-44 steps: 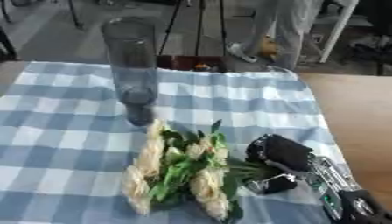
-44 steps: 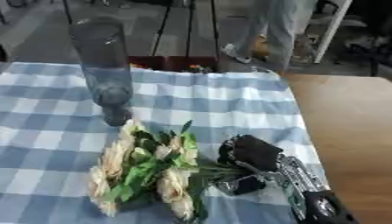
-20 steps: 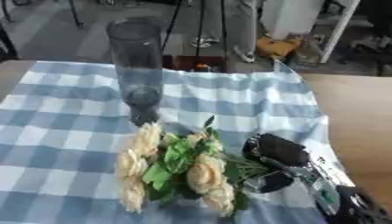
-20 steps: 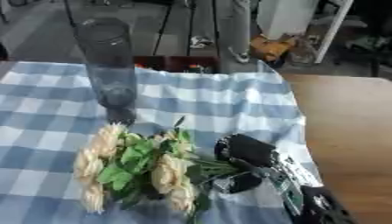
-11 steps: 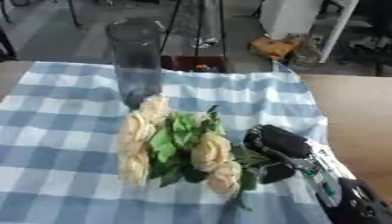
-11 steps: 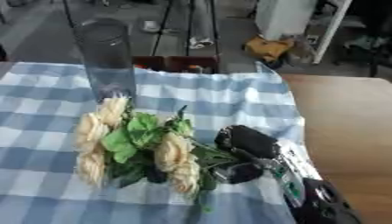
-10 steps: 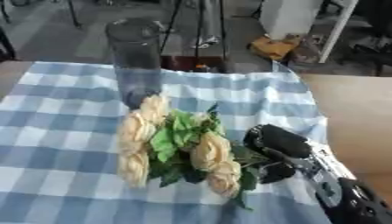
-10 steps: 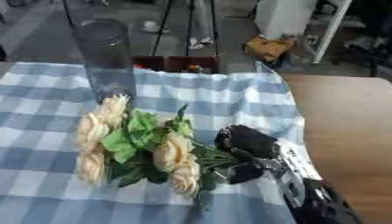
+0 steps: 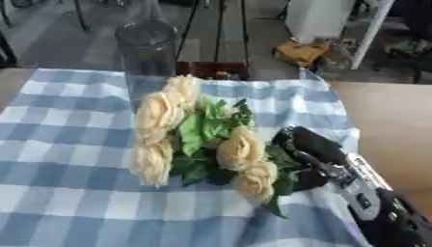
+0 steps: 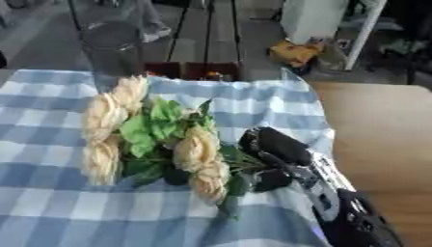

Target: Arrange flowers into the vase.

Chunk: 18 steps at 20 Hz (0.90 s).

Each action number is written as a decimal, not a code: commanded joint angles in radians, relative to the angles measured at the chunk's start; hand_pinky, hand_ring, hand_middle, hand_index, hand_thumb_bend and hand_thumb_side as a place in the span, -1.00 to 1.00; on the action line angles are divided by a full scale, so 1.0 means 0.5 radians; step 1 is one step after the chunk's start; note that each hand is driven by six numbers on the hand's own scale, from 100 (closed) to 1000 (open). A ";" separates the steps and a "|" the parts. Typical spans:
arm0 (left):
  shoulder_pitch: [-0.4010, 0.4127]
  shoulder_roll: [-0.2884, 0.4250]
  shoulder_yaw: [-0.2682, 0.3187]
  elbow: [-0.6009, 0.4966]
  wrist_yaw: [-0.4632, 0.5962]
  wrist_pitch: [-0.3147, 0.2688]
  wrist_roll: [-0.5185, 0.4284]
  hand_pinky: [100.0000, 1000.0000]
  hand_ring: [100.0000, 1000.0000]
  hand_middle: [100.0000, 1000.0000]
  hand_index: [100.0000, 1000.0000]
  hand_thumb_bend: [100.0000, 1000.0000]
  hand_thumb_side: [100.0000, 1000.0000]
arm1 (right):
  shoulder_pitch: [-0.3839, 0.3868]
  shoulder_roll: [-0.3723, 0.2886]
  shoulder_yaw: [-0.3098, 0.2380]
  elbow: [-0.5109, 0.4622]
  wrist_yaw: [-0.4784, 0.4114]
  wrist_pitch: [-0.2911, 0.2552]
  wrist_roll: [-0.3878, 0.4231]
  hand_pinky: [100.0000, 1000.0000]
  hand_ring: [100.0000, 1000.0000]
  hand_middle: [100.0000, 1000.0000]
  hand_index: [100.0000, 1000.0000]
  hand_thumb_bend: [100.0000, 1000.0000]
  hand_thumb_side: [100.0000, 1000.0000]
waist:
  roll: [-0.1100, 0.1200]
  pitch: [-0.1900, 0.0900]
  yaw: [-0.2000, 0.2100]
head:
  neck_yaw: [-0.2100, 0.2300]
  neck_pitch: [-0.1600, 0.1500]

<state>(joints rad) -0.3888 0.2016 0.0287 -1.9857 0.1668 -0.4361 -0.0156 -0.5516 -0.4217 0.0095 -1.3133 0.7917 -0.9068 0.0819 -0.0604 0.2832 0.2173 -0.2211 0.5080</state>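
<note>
The robot's right hand (image 9: 308, 152) comes in from the lower right. Its fingers are curled around the stems of a bunch of cream roses (image 9: 202, 140), so it has hold of the flowers. The blooms and green leaves stick out to the left of the hand, up over the blue and white checked cloth (image 9: 59, 193). The cloth covers most of a wooden table (image 9: 388, 120), which shows bare on the right.

The tall clear glass vase (image 9: 148, 46) stands upright near the far edge of the cloth. In the pictures, the top rose sits just in front of the lower part of the vase. I cannot tell if it touches the glass. The vase looks empty.

The left hand does not show in either view.

I think this is the carrying step. The bunch is picked up but is not in the vase yet. The flowers lie mostly sideways, with the blooms pointing at the vase and the stems back in the hand. That is the wrong way round for going in.

Next, the hand likely needs to lift the bunch higher than the vase's rim and turn it so the stems point down. Then it can lower the stems into the opening. The vase is tall and thin, so a bump from the flowers could tip it over.
</note>
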 commanded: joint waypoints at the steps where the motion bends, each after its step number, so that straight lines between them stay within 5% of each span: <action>1: -0.015 0.015 -0.002 -0.029 -0.010 0.011 -0.006 0.00 0.21 -0.02 0.73 -1.00 0.84 | -0.043 -0.073 -0.038 -0.022 -0.105 0.000 0.056 -1.00 -1.00 -1.00 -0.95 -1.00 0.80 | 0.007 -0.044 -0.002 | 0.008 -0.023; 18: -0.013 0.013 -0.002 -0.029 -0.017 0.023 -0.024 0.00 0.21 -0.03 0.72 -1.00 0.83 | -0.035 -0.089 -0.049 -0.014 -0.518 0.027 0.567 -1.00 -1.00 -0.90 -0.92 -1.00 0.68 | 0.004 -0.039 -0.003 | 0.028 -0.036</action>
<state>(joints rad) -0.3883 0.2016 0.0286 -1.9857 0.1618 -0.4258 -0.0257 -0.5549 -0.4305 -0.0007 -1.2980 0.5560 -0.8474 0.3057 -0.0624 0.2832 0.2172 -0.2107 0.5000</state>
